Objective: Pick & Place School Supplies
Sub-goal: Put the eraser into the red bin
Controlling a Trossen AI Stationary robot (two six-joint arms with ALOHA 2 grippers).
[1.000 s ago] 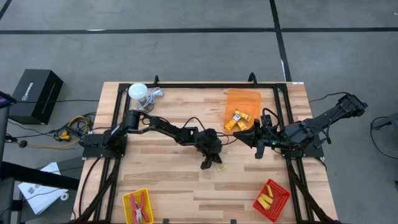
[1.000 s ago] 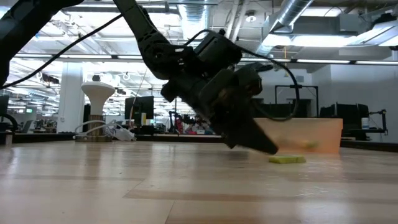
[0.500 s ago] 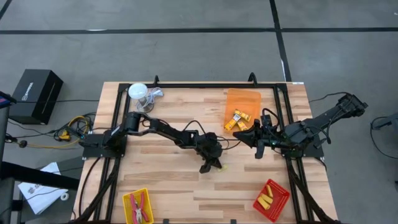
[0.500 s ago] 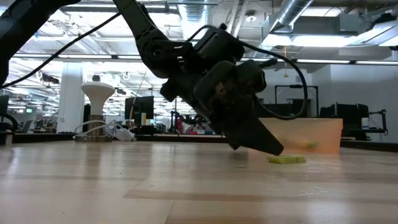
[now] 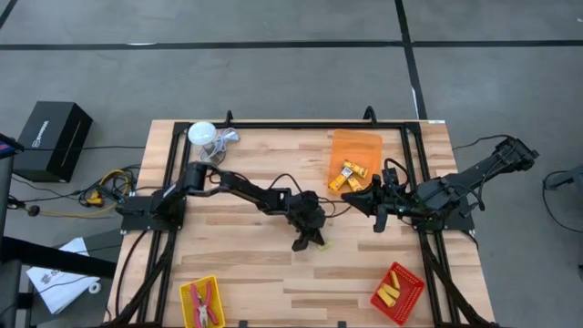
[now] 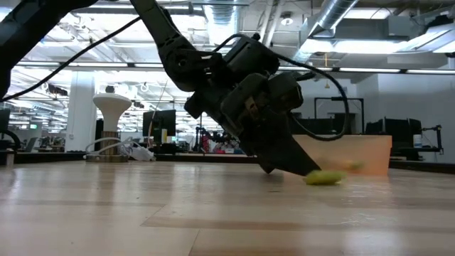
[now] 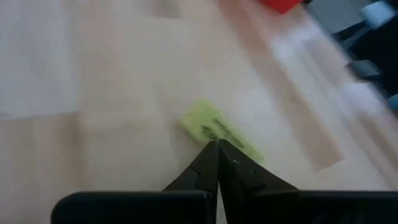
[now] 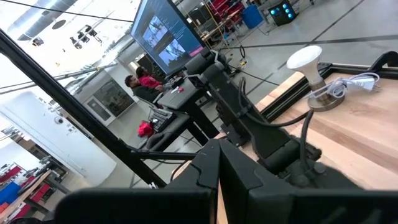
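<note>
A small yellow-green block with a dark label [image 7: 222,129] lies on the wooden table near its middle [image 5: 325,244]. My left gripper [image 7: 218,144] is shut and slants down from the table's left, its tips at the block [image 6: 321,178]. My right gripper [image 5: 348,202] is shut and empty, held level above the table beside the orange tray [image 5: 357,146], which holds several yellow supplies [image 5: 350,175]. My left gripper touches the block's long side near its middle [image 7: 210,138] with its shut fingertips [image 6: 304,169], slanting down from the table's left. Nothing is pinched between the fingers. The block rests on the table and looks slightly tilted in the low view.
A red tray [image 5: 410,284] with yellow sticks stands at the near right. A yellow tray [image 5: 188,293] with red-handled tools stands at the near left. A white round cup-like object [image 5: 202,135] sits at the far left. Black frame rails run along the table's edges.
My left gripper's shut tips have crept toward the table's right edge and down until they meet the block. The block, lying flat and apart from the tips before, now shows nudged and slightly tilted.
</note>
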